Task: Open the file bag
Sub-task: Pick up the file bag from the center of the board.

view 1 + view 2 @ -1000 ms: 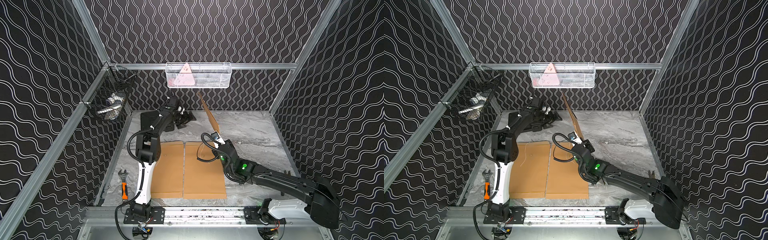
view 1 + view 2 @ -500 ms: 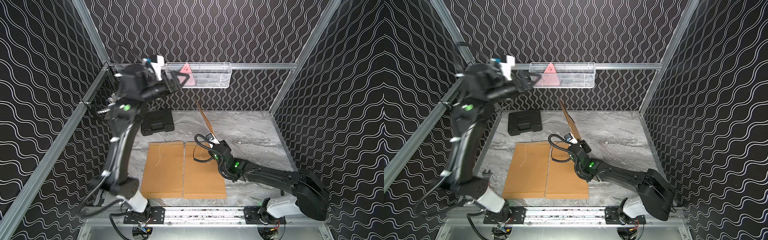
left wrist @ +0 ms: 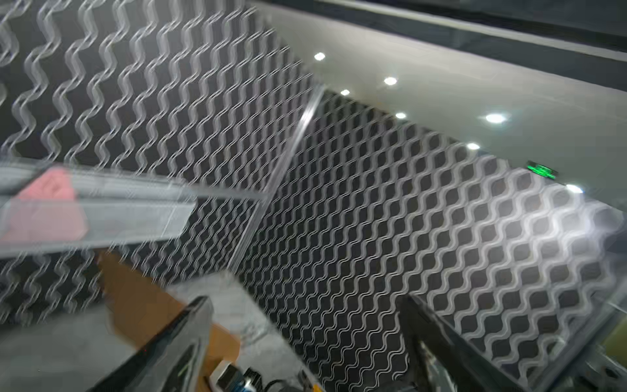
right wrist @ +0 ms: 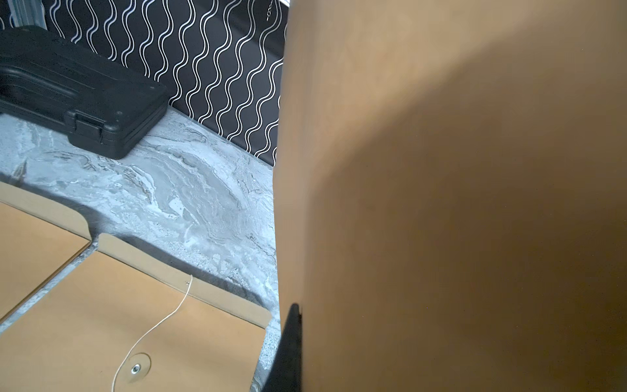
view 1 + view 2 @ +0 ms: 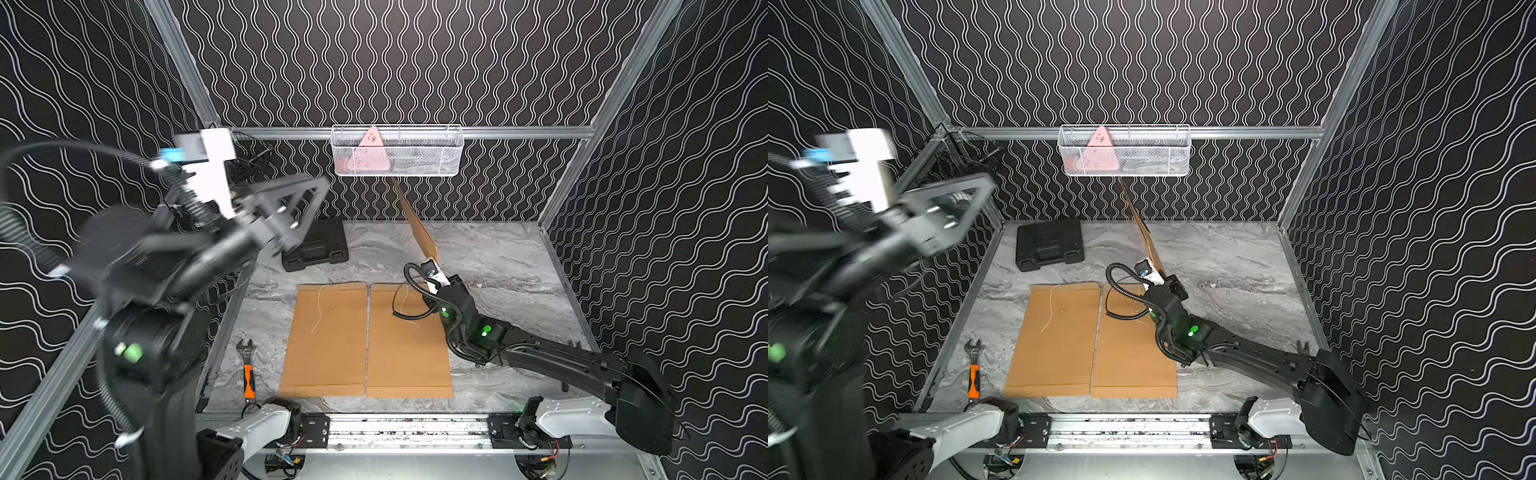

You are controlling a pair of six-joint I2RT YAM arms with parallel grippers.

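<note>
My right hand (image 5: 432, 270) is clamped on the lower edge of the held file bag (image 5: 415, 224). The bag stands on end, tilted and edge-on in both top views. In my right wrist view it is a brown sheet (image 4: 441, 203) that fills most of the picture. Its top edge shows just under the white mesh basket (image 5: 397, 151) on the rear rail, and I cannot tell whether they touch.

My left hand (image 5: 299, 208) is raised high by the left wall and blurred. Its fingers (image 3: 176, 339) stand wide apart with nothing between them.

The left flat file bag (image 5: 328, 345) and the right flat file bag (image 5: 407, 353) lie side by side on the worktop (image 5: 498, 257). Their long edges nearly meet and their near edges lie close to the front rail. A loose string lies across each. My right forearm crosses the outer edge of the right one.

Bare marble runs from the held bag to the right wall.

A black case (image 5: 316, 245) sits closed in the rear left corner, and a wrench (image 5: 248, 365) lies along the left edge.

The white basket holds a pink triangular piece (image 5: 370, 153). A black wire basket (image 5: 249, 162) hangs on the left wall, but my arm hides what is in it.
</note>
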